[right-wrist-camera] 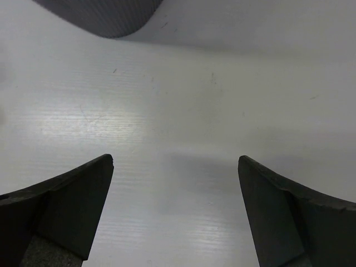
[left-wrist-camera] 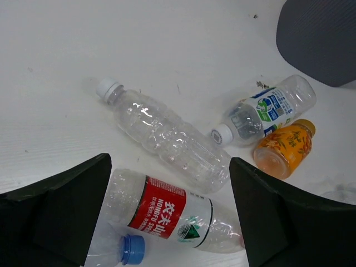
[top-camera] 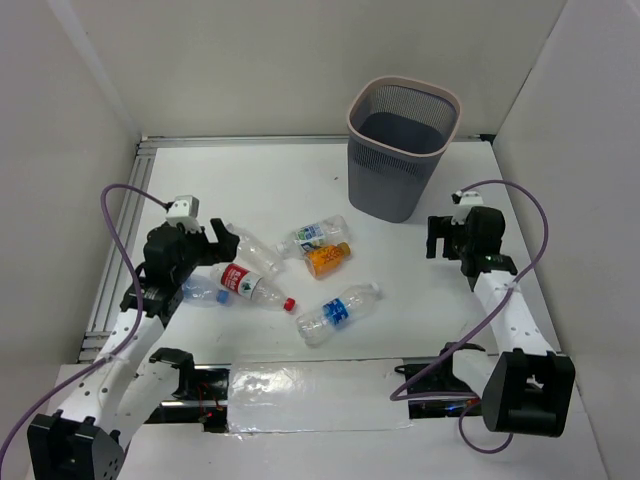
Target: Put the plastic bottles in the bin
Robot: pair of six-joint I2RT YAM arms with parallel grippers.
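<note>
Several plastic bottles lie on their sides left of the table's middle. A red-labelled one lies below my open left gripper, its body well beneath the spread jaws and untouched. A blue-capped bottle lies against it. Beyond are an unlabelled clear bottle, a green-white labelled one and an orange-labelled one. A blue-labelled bottle lies nearer the front. The mesh bin stands at the back right. My right gripper hangs open over bare table beside the bin.
White walls close in the table on the left, back and right. A sheet of clear plastic lies taped along the near edge between the arm bases. Purple cables loop off both arms.
</note>
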